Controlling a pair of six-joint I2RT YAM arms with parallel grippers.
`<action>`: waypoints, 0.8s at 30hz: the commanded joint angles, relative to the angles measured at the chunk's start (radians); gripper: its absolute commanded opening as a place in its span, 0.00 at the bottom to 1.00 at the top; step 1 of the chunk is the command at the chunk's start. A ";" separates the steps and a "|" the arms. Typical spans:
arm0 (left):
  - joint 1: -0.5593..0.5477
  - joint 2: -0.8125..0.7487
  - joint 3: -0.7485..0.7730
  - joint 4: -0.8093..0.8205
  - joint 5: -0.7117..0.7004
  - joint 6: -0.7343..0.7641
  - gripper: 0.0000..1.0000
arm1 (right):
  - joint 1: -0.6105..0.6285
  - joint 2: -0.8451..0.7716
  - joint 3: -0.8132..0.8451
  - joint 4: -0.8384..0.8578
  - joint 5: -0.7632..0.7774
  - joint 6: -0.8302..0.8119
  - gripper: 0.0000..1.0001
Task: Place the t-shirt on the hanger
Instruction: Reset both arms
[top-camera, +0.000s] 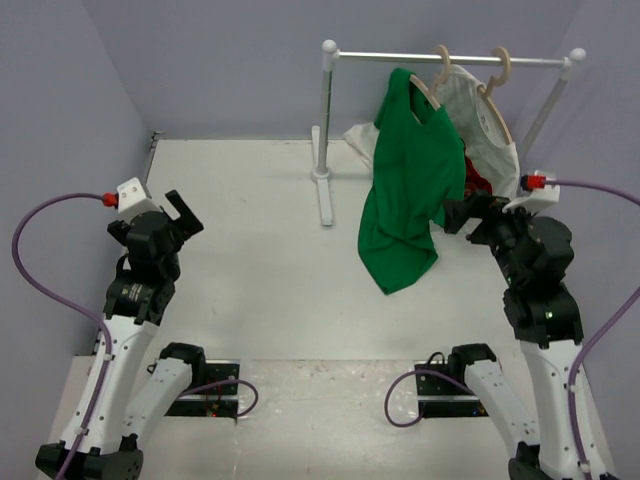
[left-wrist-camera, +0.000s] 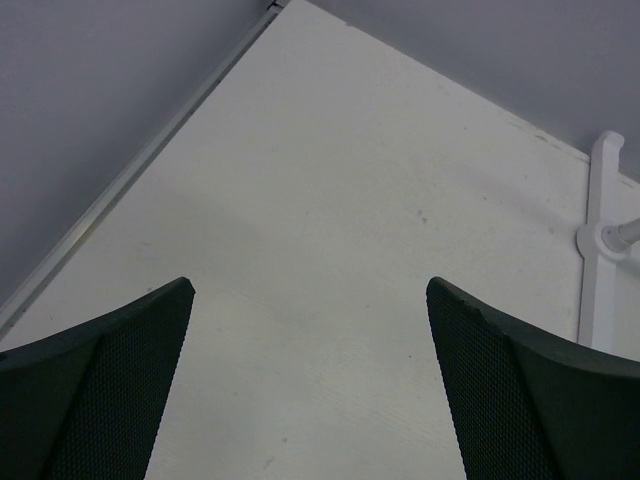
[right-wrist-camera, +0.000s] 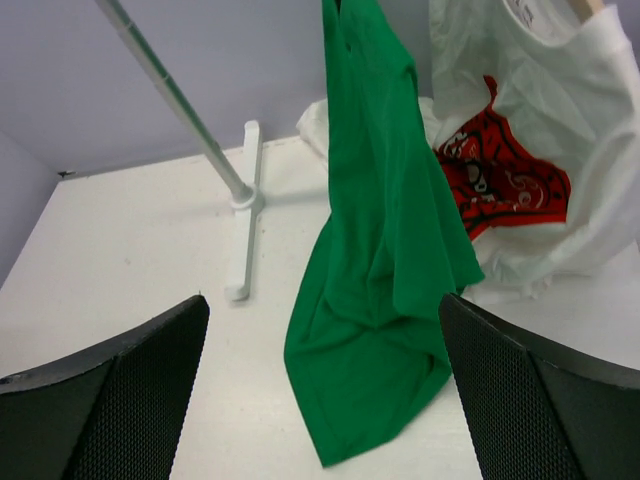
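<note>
The green t-shirt (top-camera: 405, 185) hangs from a pale wooden hanger (top-camera: 432, 92) hooked on the white rail (top-camera: 450, 58). Its lower end lies bunched on the table, also in the right wrist view (right-wrist-camera: 385, 300). My right gripper (top-camera: 462, 214) is open and empty, just right of the shirt's lower part; in its own view (right-wrist-camera: 325, 400) the shirt's hem lies between and beyond the fingers. My left gripper (top-camera: 182, 212) is open and empty at the far left, over bare table (left-wrist-camera: 310, 380).
A white shirt with a red graphic (top-camera: 480, 150) hangs on a second wooden hanger (top-camera: 497, 85) to the right, also in the right wrist view (right-wrist-camera: 520, 160). The rack's white post and foot (top-camera: 325, 160) stand left of the green shirt. Purple walls surround the table.
</note>
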 joint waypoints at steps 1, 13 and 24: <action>-0.006 -0.017 -0.050 0.039 -0.055 0.041 1.00 | 0.037 -0.167 -0.079 -0.067 0.029 0.006 0.99; -0.011 -0.055 -0.096 0.091 0.081 0.080 1.00 | 0.078 -0.313 -0.234 -0.025 0.162 -0.037 0.99; -0.036 -0.070 -0.112 0.103 0.066 0.110 1.00 | 0.106 -0.323 -0.264 0.007 0.249 -0.061 0.99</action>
